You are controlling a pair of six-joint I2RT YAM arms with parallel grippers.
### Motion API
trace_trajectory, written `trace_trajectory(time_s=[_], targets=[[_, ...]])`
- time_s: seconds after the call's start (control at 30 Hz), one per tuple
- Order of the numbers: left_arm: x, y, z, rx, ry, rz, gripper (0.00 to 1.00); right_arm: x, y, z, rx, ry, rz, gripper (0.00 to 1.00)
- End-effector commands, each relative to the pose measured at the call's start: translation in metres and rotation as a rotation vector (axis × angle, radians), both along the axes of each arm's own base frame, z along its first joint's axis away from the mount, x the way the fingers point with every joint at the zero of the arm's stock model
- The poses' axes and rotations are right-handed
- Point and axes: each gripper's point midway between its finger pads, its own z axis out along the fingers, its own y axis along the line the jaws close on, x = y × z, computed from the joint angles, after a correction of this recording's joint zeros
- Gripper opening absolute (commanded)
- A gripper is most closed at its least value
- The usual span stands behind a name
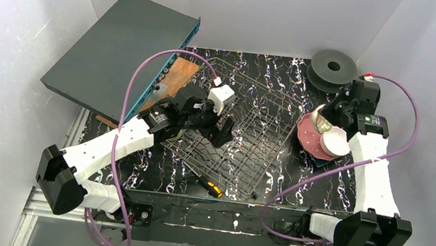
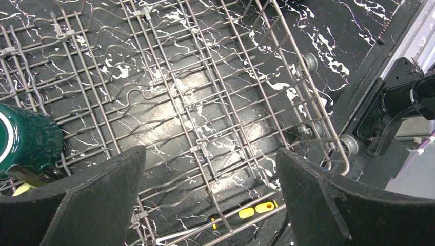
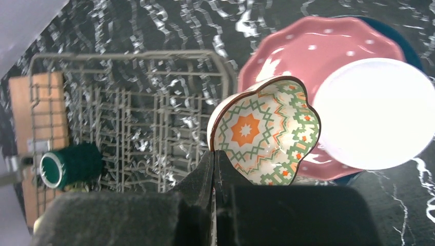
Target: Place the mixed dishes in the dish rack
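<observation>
Green mug point(image 2: 25, 141) stands upside down in the dish rack point(image 2: 287, 61), just left of my left gripper point(image 2: 210, 154), jaws spread and empty. Right gripper point(image 3: 213, 159) pinches the patterned bowl point(image 3: 261, 128) by its rim; pink plate point(image 3: 318, 46) sits beyond it. Bowl-loading step, I reckon. Next: carry it left over the rack, then lower it.

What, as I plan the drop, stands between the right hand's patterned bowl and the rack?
Nothing visible: the rack is bare on the side nearest the bowl. The open left hand and the green mug are farther across.
</observation>
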Motion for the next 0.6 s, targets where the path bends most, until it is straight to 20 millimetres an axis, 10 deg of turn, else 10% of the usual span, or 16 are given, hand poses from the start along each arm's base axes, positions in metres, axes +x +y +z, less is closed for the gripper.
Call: trace_trajectory(time_s=[0.0, 0.57], targets=[[-0.004, 0.001, 0.0, 0.006, -0.011, 0.002, 0.97, -0.005, 0.048, 0.061, 0.022, -0.148, 0.137, 0.01], [-0.054, 0.016, 0.03, -0.358, 0.316, 0.243, 0.97, -0.053, 0.2, 0.075, 0.187, -0.156, 0.548, 0.01]])
